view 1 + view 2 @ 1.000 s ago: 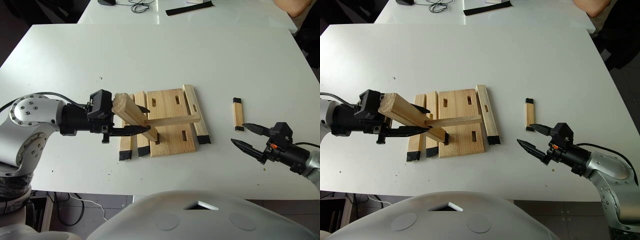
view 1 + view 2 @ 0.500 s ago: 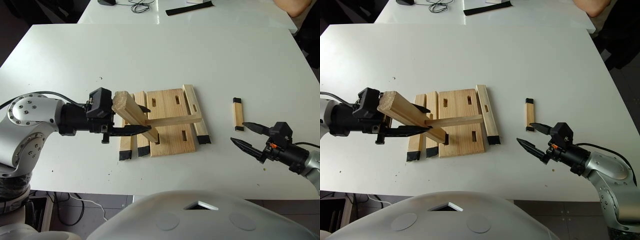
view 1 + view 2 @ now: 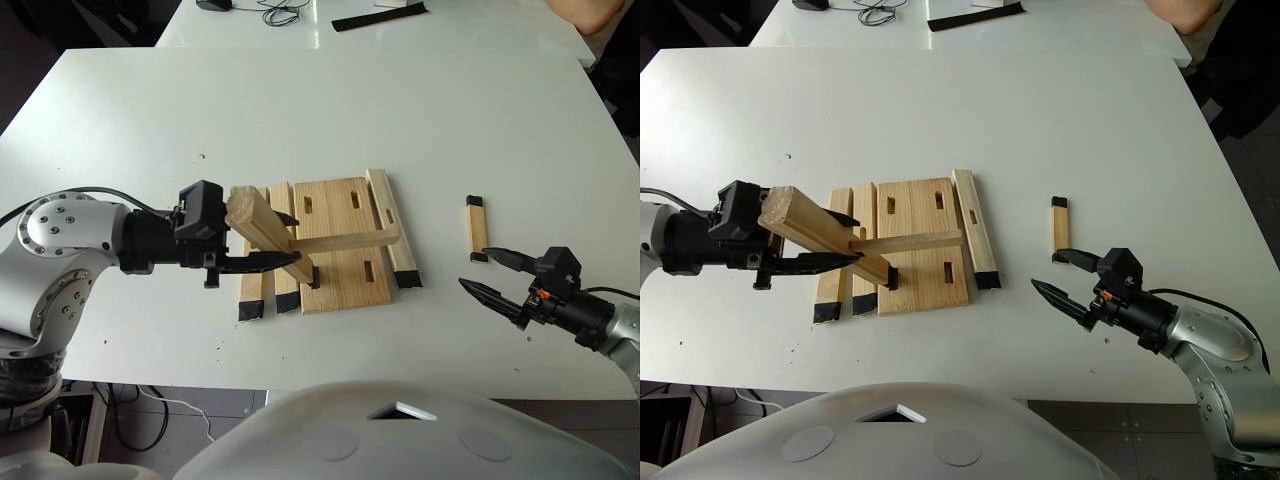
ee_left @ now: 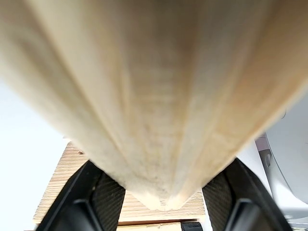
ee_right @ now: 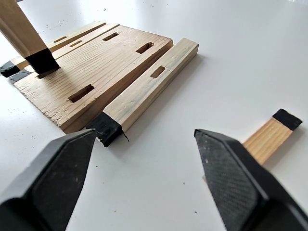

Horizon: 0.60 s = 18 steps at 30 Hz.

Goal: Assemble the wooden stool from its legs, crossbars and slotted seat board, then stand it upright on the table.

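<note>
My left gripper (image 3: pixel 290 240) is shut on a wooden leg (image 3: pixel 262 228) held tilted over the left side of the slotted seat board (image 3: pixel 340 212). The leg's black-tipped end (image 3: pixel 309 274) sits at the board by a slot. A thin crossbar (image 3: pixel 350 241) sticks out of the leg to the right, across the board. In the left wrist view the leg (image 4: pixel 159 96) lies between the dark finger pads (image 4: pixel 96 202). My right gripper (image 3: pixel 476 269) hovers open near the front right of the table, just in front of a short black-tipped crossbar (image 3: pixel 477 228).
Two more legs (image 3: pixel 268 288) lie side by side along the board's left edge. Another leg (image 3: pixel 390 230) lies along the board's right edge, also seen in the right wrist view (image 5: pixel 149 86). Cables and a black strip (image 3: pixel 378 17) lie on the far table.
Almost nothing: the held leg and its crossbar wobbled slightly, and my right gripper barely moved.
</note>
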Each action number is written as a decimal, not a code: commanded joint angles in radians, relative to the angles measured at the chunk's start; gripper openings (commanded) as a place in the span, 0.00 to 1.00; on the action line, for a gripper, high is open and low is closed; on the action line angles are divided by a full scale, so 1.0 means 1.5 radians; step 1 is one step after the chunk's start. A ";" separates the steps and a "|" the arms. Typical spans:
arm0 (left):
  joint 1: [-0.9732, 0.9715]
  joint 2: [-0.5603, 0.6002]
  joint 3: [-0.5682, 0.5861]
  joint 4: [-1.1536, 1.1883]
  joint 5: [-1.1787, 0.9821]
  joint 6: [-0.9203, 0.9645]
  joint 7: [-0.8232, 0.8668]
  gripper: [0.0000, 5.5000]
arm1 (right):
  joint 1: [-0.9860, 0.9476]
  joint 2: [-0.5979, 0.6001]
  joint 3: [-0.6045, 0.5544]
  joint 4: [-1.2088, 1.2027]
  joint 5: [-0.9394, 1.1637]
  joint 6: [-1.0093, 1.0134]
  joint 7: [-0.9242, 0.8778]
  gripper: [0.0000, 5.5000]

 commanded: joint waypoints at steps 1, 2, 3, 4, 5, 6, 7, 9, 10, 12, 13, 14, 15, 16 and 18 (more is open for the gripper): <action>0.010 0.007 0.000 -0.010 -0.001 0.008 0.005 0.38 | 0.003 0.002 0.000 -0.007 -0.004 -0.003 -0.005 0.68; 0.011 0.008 0.001 -0.012 -0.003 0.009 0.005 0.38 | 0.004 0.003 0.000 -0.008 -0.004 -0.003 -0.006 0.68; 0.010 0.009 0.002 -0.014 -0.006 0.011 0.004 0.38 | 0.006 0.004 0.000 -0.010 -0.004 -0.004 -0.007 0.68; 0.009 0.010 0.002 -0.015 -0.008 0.013 0.004 0.38 | 0.007 0.005 0.000 -0.011 -0.005 -0.004 -0.008 0.68; 0.006 0.010 0.002 -0.015 -0.011 0.014 0.005 0.38 | 0.009 0.006 0.001 -0.011 -0.005 -0.005 -0.009 0.68; 0.000 0.011 0.002 -0.015 -0.014 0.018 0.006 0.38 | 0.010 0.007 0.001 -0.012 -0.005 -0.006 -0.009 0.68; -0.006 0.010 0.002 -0.015 -0.017 0.020 0.009 0.38 | 0.010 0.008 0.001 -0.011 -0.005 -0.006 -0.010 0.68; -0.013 0.008 0.000 -0.015 -0.018 0.022 0.011 0.38 | 0.009 0.008 0.001 -0.011 -0.005 -0.007 -0.010 0.68; -0.015 0.007 -0.001 -0.015 -0.017 0.023 0.012 0.38 | 0.009 0.009 0.001 -0.011 -0.005 -0.007 -0.011 0.68; -0.018 0.006 -0.002 -0.015 -0.016 0.023 0.012 0.38 | 0.010 0.009 0.001 -0.011 -0.005 -0.007 -0.010 0.68; -0.020 0.006 -0.002 -0.015 -0.017 0.024 0.011 0.38 | 0.010 0.009 0.001 -0.011 -0.005 -0.007 -0.010 0.68; -0.022 0.006 -0.002 -0.016 -0.018 0.025 0.011 0.38 | 0.010 0.009 0.001 -0.011 -0.005 -0.007 -0.010 0.68; -0.025 0.007 -0.003 -0.016 -0.020 0.027 0.012 0.38 | 0.011 0.009 0.001 -0.011 -0.005 -0.007 -0.010 0.68; -0.027 0.007 -0.003 -0.016 -0.021 0.028 0.012 0.38 | 0.011 0.009 0.000 -0.011 -0.005 -0.007 -0.010 0.68; -0.026 0.006 -0.005 -0.016 -0.019 0.028 0.011 0.38 | 0.012 0.010 0.001 -0.012 -0.005 -0.006 -0.011 0.68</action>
